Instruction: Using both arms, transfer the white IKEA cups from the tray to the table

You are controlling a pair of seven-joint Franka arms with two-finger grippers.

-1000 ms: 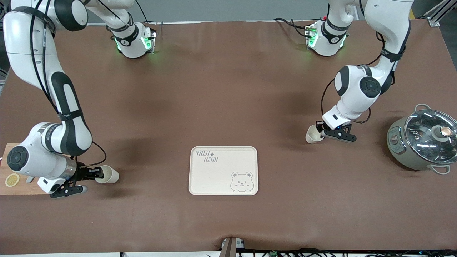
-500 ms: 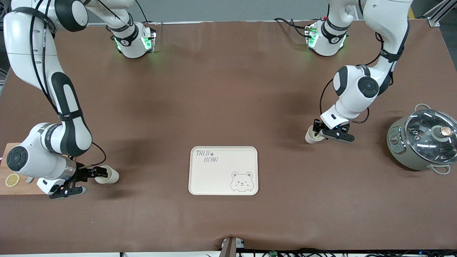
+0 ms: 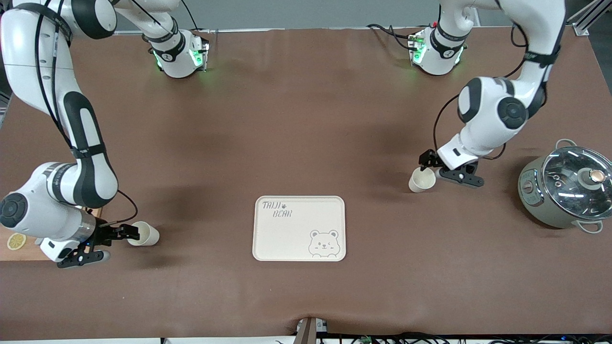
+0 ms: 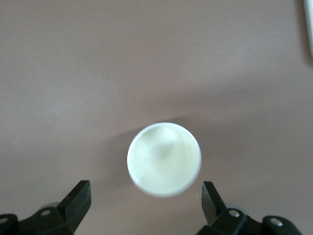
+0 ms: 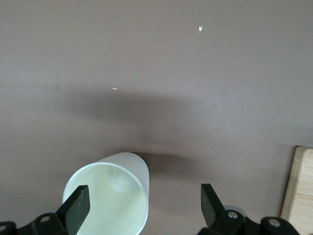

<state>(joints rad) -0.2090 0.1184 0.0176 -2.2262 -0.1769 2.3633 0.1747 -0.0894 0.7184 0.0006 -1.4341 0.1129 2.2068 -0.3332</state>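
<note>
Two white IKEA cups stand upright on the brown table. One cup (image 3: pixel 421 180) is toward the left arm's end; in the left wrist view it (image 4: pixel 164 159) sits just ahead of the fingertips. My left gripper (image 3: pixel 443 170) (image 4: pixel 146 196) is open and empty beside it. The other cup (image 3: pixel 143 234) is toward the right arm's end. My right gripper (image 3: pixel 118 244) (image 5: pixel 144 205) is open beside it. In the right wrist view one finger (image 5: pixel 78 203) overlaps that cup's (image 5: pixel 110 196) mouth and the other finger is well apart from it.
The cream bear-printed tray (image 3: pixel 299 228) lies between the two cups, nearer the front camera. A lidded grey pot (image 3: pixel 566 188) stands at the left arm's end. A wooden board (image 3: pixel 14 248) with a lemon slice lies under the right arm.
Both grippers have drawn back from their cups. The left one, earlier right at its cup's rim, is now clear of it. The cups have stayed in place.
</note>
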